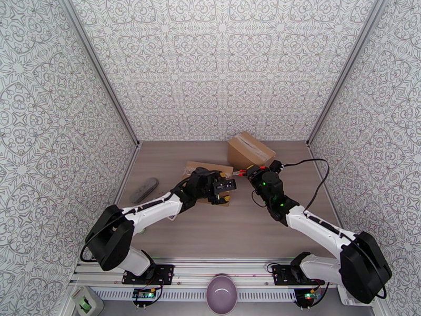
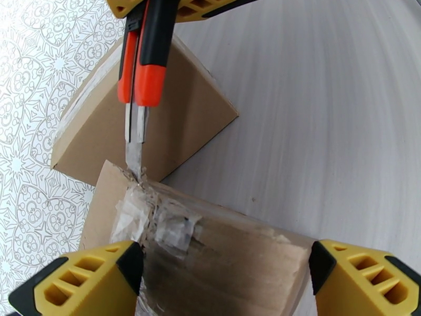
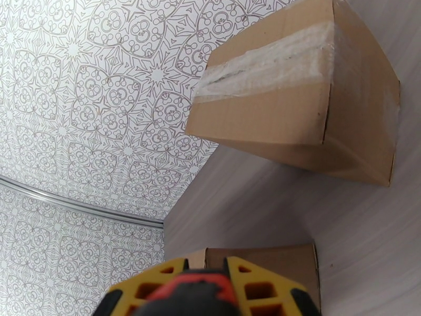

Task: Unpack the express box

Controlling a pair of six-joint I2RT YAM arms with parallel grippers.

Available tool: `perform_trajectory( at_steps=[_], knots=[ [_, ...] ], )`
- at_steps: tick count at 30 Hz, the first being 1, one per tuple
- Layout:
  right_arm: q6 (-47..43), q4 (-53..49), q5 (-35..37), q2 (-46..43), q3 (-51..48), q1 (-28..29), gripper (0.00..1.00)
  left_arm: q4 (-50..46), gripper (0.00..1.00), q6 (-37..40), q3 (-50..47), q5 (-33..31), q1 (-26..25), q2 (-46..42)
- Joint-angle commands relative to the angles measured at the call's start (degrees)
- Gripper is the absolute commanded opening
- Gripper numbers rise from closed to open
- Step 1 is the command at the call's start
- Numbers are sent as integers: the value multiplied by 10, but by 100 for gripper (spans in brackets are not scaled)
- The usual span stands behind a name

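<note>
The express box (image 1: 202,169) is a flat cardboard box with crumpled clear tape (image 2: 158,222), lying mid-table. My left gripper (image 1: 226,186) hangs over it, open wide, its yellow fingers (image 2: 84,283) spread across the taped top. My right gripper (image 1: 252,172) is shut on an orange-and-black utility knife (image 2: 144,64). The knife's blade tip (image 2: 134,161) touches the taped right edge of the box. From the right wrist I see the knife handle (image 3: 197,290) between my fingers and a corner of the box (image 3: 263,264) below it.
A second taped cardboard box (image 1: 250,150) stands just behind, near the back wall. A grey oblong object (image 1: 144,189) lies at the left side of the table. A cable (image 1: 316,180) loops at the right. A purple bowl (image 1: 221,293) sits by the arm bases.
</note>
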Motion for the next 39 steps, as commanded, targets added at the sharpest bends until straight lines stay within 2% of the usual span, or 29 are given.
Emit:
perform_trajectory(
  at_steps=[1, 22, 39],
  knots=[
    [8, -51, -89, -13, -15, 12, 0, 80, 89, -27, 5, -72, 11, 14],
    [4, -2, -151, -6, -58, 13, 0, 89, 89, -78, 28, -79, 23, 29],
    [-12, -33, -178, -41, -80, 13, 0, 83, 89, -86, 41, -99, 28, 35]
  ],
)
